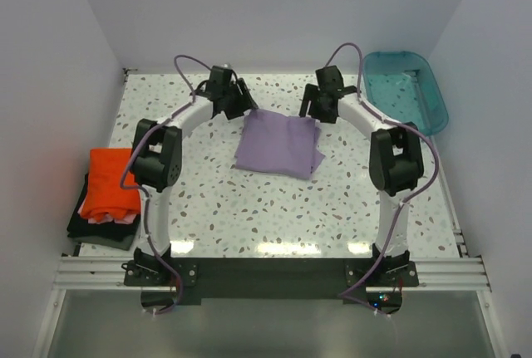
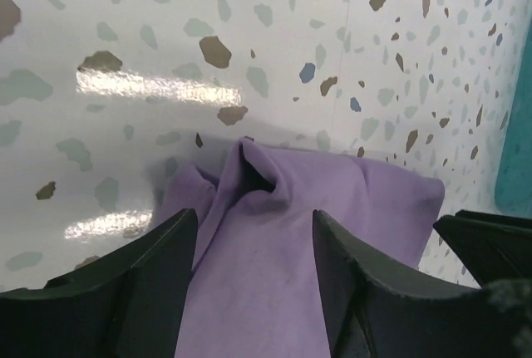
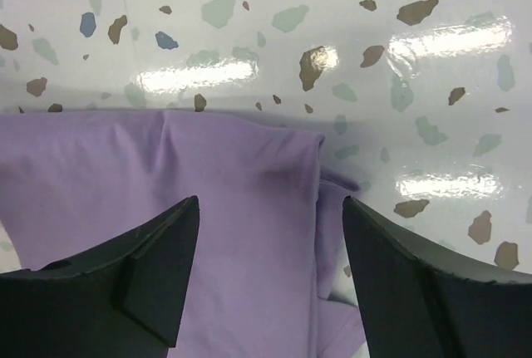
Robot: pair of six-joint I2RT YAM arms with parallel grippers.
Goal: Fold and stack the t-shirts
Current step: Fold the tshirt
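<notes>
The lavender-purple t-shirt (image 1: 278,144) lies folded into a rough square in the middle of the table. My left gripper (image 1: 242,102) is open just above its far left corner, where the cloth (image 2: 274,242) is bunched between the jaws. My right gripper (image 1: 317,107) is open above its far right corner (image 3: 249,208). Neither holds cloth. A stack at the left edge has the orange-red shirt (image 1: 113,180) on top, a pink shirt (image 1: 108,218) peeking under it, and a dark shirt (image 1: 101,229) at the bottom.
A teal plastic tub (image 1: 407,88) stands at the far right corner, its edge showing in the left wrist view (image 2: 517,159). White walls enclose the speckled table (image 1: 274,208) on three sides. An aluminium rail (image 1: 266,273) runs along the near edge.
</notes>
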